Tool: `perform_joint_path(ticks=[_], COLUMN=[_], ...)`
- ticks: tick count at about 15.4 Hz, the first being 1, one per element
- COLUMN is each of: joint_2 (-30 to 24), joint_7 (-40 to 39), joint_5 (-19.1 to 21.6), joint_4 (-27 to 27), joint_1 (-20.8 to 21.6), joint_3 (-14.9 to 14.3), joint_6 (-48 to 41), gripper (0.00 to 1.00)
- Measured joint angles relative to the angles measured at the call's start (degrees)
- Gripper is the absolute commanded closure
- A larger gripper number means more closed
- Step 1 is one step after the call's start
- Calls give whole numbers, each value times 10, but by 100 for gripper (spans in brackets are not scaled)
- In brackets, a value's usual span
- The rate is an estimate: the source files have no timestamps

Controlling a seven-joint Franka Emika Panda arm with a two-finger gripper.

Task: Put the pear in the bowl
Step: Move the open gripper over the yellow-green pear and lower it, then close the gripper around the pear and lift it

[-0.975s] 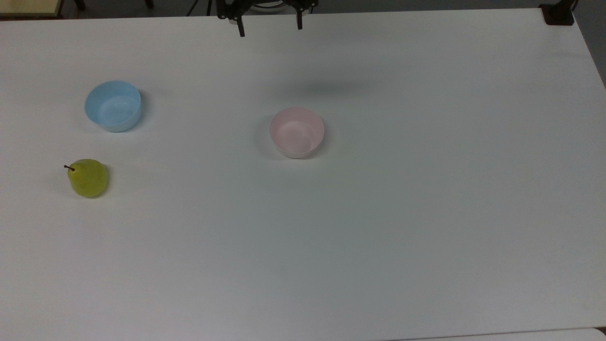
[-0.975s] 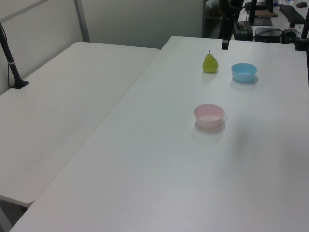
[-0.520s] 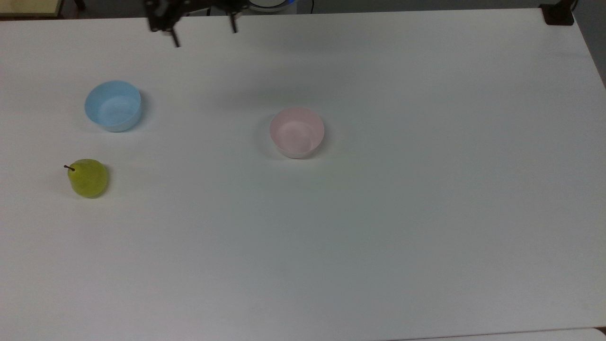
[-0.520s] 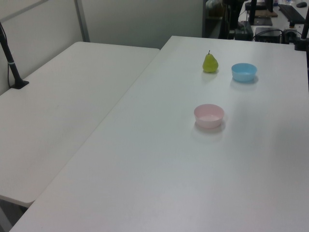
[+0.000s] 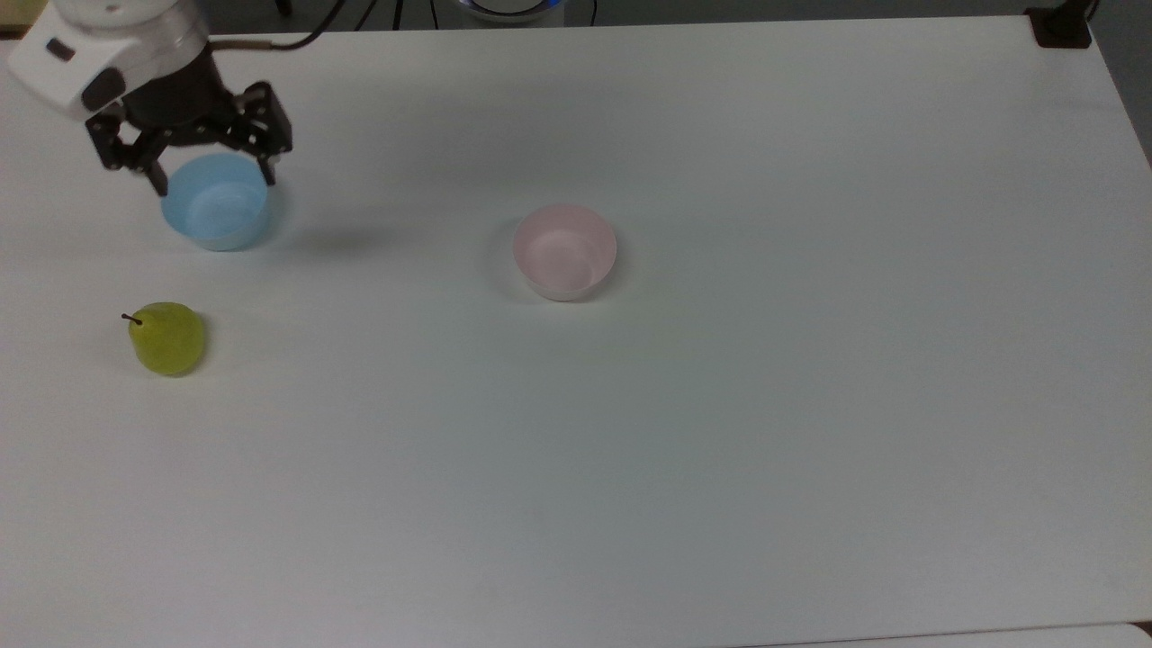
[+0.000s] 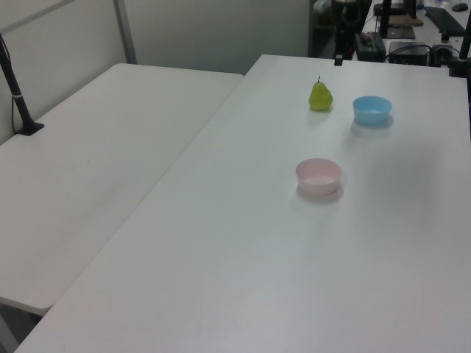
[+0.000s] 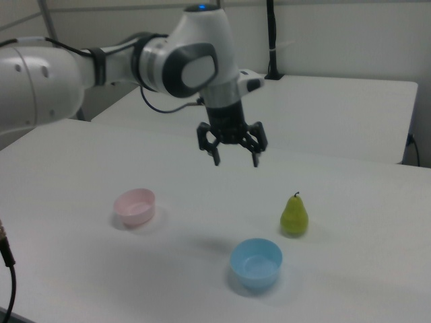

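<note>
Gripper point(image 7: 234, 158) hangs high w/ fingers spread, nothing held, ready to straddle pear point(image 5: 167, 338). Pear stands upright on bench point(image 5: 720, 405), near blue bowl point(image 5: 215, 202), well apart from pink bowl point(image 5: 564, 251)

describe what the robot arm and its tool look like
The arm is glossy white with rounded, bulky segments and dark grey joint bands. A black cable loops beside the wrist. The tool is black, with a linkage frame and two thin dark fingers. A small blue light sits on top.
</note>
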Motion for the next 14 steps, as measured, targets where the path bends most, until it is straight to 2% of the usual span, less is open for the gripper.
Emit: perform_joint_path(ticks=[8, 14], joint_2=[113, 157], joint_7=[1, 1], joint_5=[0, -5], joint_4=[0, -1], joint_1=[-46, -49], joint_3=[0, 0], joint_6=[224, 262], gripper=[0, 0])
